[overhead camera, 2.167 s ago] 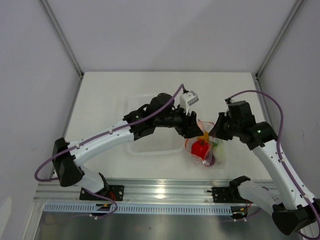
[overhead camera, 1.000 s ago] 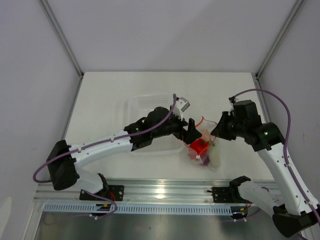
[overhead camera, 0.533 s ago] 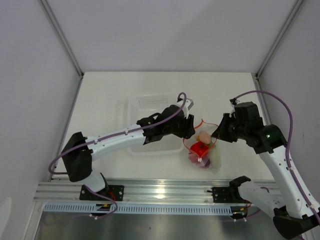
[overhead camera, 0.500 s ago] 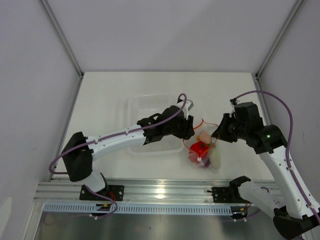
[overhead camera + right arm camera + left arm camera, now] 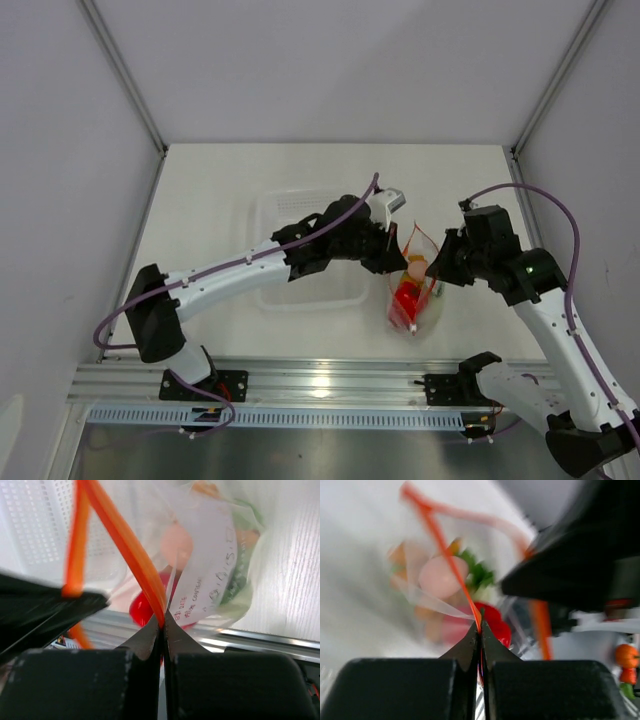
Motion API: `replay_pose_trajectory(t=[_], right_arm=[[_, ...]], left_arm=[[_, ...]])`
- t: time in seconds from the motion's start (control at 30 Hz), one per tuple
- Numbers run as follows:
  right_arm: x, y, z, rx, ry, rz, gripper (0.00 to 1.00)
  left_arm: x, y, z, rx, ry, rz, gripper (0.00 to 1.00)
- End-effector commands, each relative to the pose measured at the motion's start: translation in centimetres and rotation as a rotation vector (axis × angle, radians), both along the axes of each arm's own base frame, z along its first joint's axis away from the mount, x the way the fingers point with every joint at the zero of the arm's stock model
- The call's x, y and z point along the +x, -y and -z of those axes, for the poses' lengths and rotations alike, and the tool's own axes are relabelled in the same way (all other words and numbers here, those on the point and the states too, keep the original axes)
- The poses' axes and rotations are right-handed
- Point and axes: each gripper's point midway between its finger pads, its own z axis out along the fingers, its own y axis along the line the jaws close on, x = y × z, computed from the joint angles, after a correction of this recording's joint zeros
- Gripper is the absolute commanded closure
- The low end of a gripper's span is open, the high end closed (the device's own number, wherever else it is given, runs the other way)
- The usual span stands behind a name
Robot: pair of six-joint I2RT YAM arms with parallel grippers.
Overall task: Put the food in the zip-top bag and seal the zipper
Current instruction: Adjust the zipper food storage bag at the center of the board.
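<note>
top external shows the clear tray (image 5: pixel 275 210) at left, then the zip-top bag (image 5: pixel 412 300) held between my arms near the front edge. my left gripper (image 5: pixel 480 626) is pinched tight on the zipper (image 5: pixel 442 547), and my right gripper (image 5: pixel 163 622) clamps it from the other side. inside the bag are the red bell pepper (image 5: pixel 496 625), pink round piece (image 5: pixel 442 576) and green cabbage (image 5: pixel 479 571). loading looks done. sealing comes next, i judge: pressing the strip's halves together along the mouth.
</note>
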Motion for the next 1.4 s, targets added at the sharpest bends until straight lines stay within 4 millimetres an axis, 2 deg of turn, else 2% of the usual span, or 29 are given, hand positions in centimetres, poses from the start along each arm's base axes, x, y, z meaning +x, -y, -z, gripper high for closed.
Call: replay_pose_trajectory(t=[0.0,0.07,0.17,0.23,0.27,0.3,0.33,0.37,0.4,0.47,0.57,0.6,0.63,0.67,0.7,0.73,0.77,0.83,0.9,0.93,0.97,1.07,1.1,1.17,1.3,1.33,1.37], right_arm=[[0.9,0.2,-2.3,-0.003,0.069,0.012,1.0],[0.7,0.0,-4.2,0.023,0.102,0.009,1.0],[0.4,-0.2,-5.4,0.05,0.127,-0.001,1.0],[0.3,-0.5,-4.2,0.052,0.1,-0.017,1.0],[0.5,-0.7,-3.6,0.056,0.094,-0.018,1.0],[0.3,-0.8,-1.2,0.04,0.042,-0.021,1.0],[0.2,-0.9,-0.2,0.042,0.023,-0.029,1.0],[0.5,-1.1,0.7,0.046,0.019,-0.029,1.0],[0.3,-1.1,2.5,0.037,-0.027,-0.02,1.0],[0.5,-1.4,2.8,0.052,-0.024,-0.025,1.0],[0.8,-1.2,1.5,0.044,0.004,-0.022,1.0],[0.8,-1.1,0.9,0.036,0.013,-0.02,1.0],[1.1,-0.7,-0.5,0.023,0.037,-0.012,1.0],[1.2,-0.6,-1.3,0.021,0.052,-0.009,1.0],[1.2,-0.5,-1.9,0.017,0.064,-0.007,1.0],[1.1,-0.4,-2.5,0.012,0.068,-0.009,1.0],[1.3,-0.4,-3.9,0.024,0.099,-0.006,1.0],[1.3,-0.3,-4.6,0.023,0.116,-0.007,1.0],[1.5,-0.2,-4.6,0.013,0.122,-0.006,1.0],[1.8,-0.2,-4.3,0.008,0.121,-0.007,1.0],[2.0,-0.1,-2.9,-0.014,0.087,-0.015,1.0],[3.1,-0.1,-0.8,-0.031,0.052,-0.017,1.0],[3.5,-0.3,0.5,-0.032,0.019,-0.022,1.0],[4.2,-0.2,1.7,-0.038,-0.002,-0.014,1.0],[4.6,-0.1,1.6,-0.049,0.002,-0.026,1.0],[4.7,0.0,0.9,-0.053,0.02,-0.026,1.0],[4.8,0.1,0.6,-0.059,0.029,-0.026,1.0]], left_arm=[[-2.5,2.8,-12.3,-0.318,0.072,0.174,0.99],[-3.8,2.9,-14.2,-0.38,0.044,0.229,0.99],[-4.2,2.9,-13.7,-0.39,0.011,0.236,0.99],[-3.9,2.9,-10.9,-0.334,-0.023,0.209,1.0],[-3.2,2.9,-8.8,-0.286,-0.041,0.168,1.0],[-3.0,2.7,-6.7,-0.233,-0.065,0.15,0.99],[-2.8,2.7,-5.4,-0.202,-0.076,0.139,1.0],[-2.4,2.8,-2.6,-0.143,-0.099,0.129,0.99],[-2.3,2.7,-0.8,-0.104,-0.117,0.123,0.99],[-2.1,2.7,1.5,-0.071,-0.147,0.126,0.99],[-2.0,2.8,1.1,-0.083,-0.144,0.128,0.99],[-1.9,2.7,0.3,-0.093,-0.13,0.125,0.99],[-1.6,3.0,-1.4,-0.122,-0.099,0.127,0.99],[-1.7,2.9,-2.2,-0.133,-0.088,0.129,0.99],[-1.7,2.7,-4.1,-0.167,-0.063,0.132,0.99],[-1.9,2.6,-5.1,-0.188,-0.05,0.134,0.99],[-1.9,2.4,-5.7,-0.206,-0.038,0.128,0.99],[-1.9,1.7,-7.1,-0.236,-0.016,0.108,1.0],[-1.9,1.5,-6.3,-0.22,-0.02,0.102,0.98],[-1.8,1.6,-5.1,-0.196,-0.034,0.101,0.98],[-2.1,1.8,-4.3,-0.179,-0.056,0.114,0.99],[-2.5,2.8,-1.8,-0.179,-0.121,0.14,0.99],[-2.7,3.0,-0.9,-0.178,-0.146,0.143,0.99],[-2.8,3.5,0.1,-0.182,-0.191,0.142,0.99],[-2.4,4.0,-0.4,-0.192,-0.187,0.129,0.99],[-1.9,4.2,-1.3,-0.206,-0.179,0.113,0.99],[-1.7,4.0,-1.0,-0.182,-0.195,0.086,1.0]])
